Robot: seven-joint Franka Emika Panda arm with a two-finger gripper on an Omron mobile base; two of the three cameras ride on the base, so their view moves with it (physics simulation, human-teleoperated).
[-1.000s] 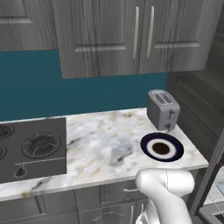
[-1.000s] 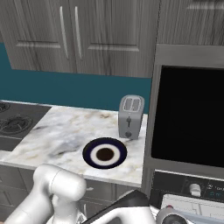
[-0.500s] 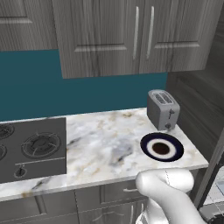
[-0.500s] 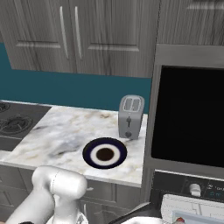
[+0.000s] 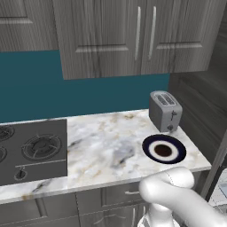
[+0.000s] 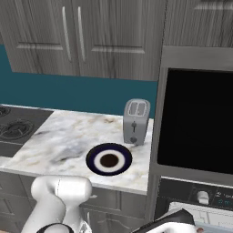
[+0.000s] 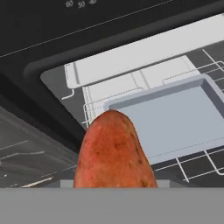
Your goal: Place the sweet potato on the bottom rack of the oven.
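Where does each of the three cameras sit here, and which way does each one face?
Left base view: behind the arm's left, looking down over the counter, toaster, plate; white arm lower right.
Right base view: behind its right, same counter, toaster and plate, plus the oven; arm lower left.
Hand view: on the hand, looking along the pincer at the sweet potato, a grey tray and wire rack.

sweet potato [image 7: 114, 153]: I see matt, mottled reddish-brown skin, faintly rough
oven [image 7: 131, 65]: dark glossy panel; pale wire rack [image 7: 192, 168] looks metal
tray [image 7: 175, 114] behind the sweet potato: smooth, matt grey
bench [image 5: 106, 146]: I read polished marble, veined
toaster [image 5: 165, 111]: brushed silver metal
plate [image 5: 163, 149]: glossy
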